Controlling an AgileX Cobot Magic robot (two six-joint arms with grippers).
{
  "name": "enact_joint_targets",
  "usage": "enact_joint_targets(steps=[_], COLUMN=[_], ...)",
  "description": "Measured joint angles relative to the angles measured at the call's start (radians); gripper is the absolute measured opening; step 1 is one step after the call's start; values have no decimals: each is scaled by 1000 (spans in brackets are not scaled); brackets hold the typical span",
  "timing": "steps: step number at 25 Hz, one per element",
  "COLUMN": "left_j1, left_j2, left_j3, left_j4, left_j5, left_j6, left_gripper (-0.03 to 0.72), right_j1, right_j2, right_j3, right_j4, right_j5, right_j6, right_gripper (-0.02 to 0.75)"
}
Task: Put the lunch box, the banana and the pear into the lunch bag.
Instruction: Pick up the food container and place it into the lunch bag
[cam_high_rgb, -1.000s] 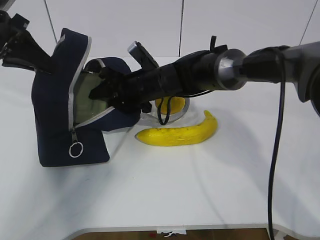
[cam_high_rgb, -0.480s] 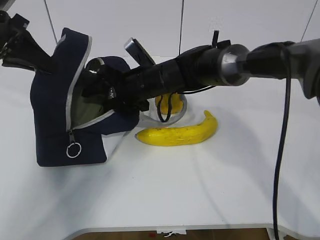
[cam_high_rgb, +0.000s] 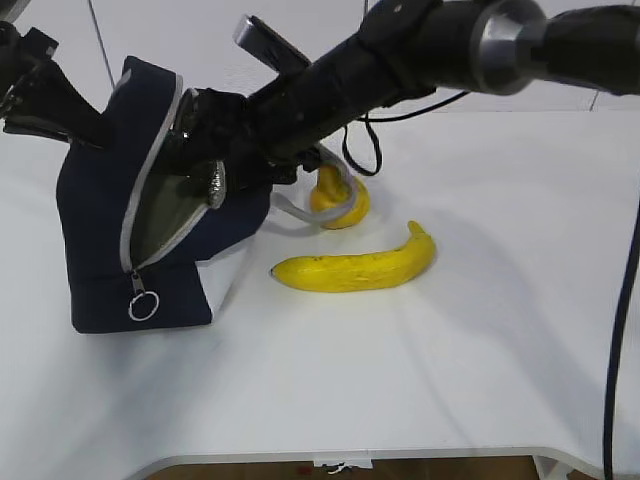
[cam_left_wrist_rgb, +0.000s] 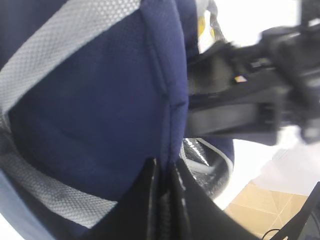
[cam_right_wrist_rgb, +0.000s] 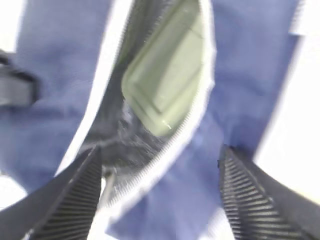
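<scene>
Lunch box lying inside the gaping lunch bag, fruit waiting on the counter

One navy fabric lunch bag (cam_high_rgb: 140, 250) is standing toward the left edge of the white counter (cam_high_rgb: 420, 380), its grey zipper mouth gaping and a ring pull (cam_high_rgb: 141, 305) hanging low. One pale sage-green lunch box (cam_right_wrist_rgb: 165, 87), smooth with rounded corners, is lying inside the mouth. One long curved banana (cam_high_rgb: 355, 266) is lying near the counter's middle, and one squat yellow pear (cam_high_rgb: 338, 200) is sitting just behind it with a grey webbing strap looping round it. The left claw (cam_left_wrist_rgb: 162, 187) is pinching the bag's padded rim. The right claw (cam_right_wrist_rgb: 160, 195) is hovering at the opening, fingers spread and holding nothing.
</scene>
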Motion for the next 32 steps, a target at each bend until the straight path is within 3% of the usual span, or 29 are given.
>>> enact_joint_targets(steps=[5,12,16,24,32], left_j1=[0,0,0,0,0], left_j2=[0,0,0,0,0], left_j3=[0,0,0,0,0], left_j4=[9,26,33,78,104], left_j5=[0,0,0,0,0], left_j6=[0,0,0,0,0], left_gripper=[12,12,12,12,12], right_j1=[0,0,0,0,0], right_j2=[-20,-26,-28,-62,-203], right_j3=[-132,-301,-353,-342,-147], right_j4=[-227,-413,-528,-689,-801], right_j5=[150,334,365,376,380], right_j6=[174,306,365,555,730], right_gripper=[547,547,547,547,547])
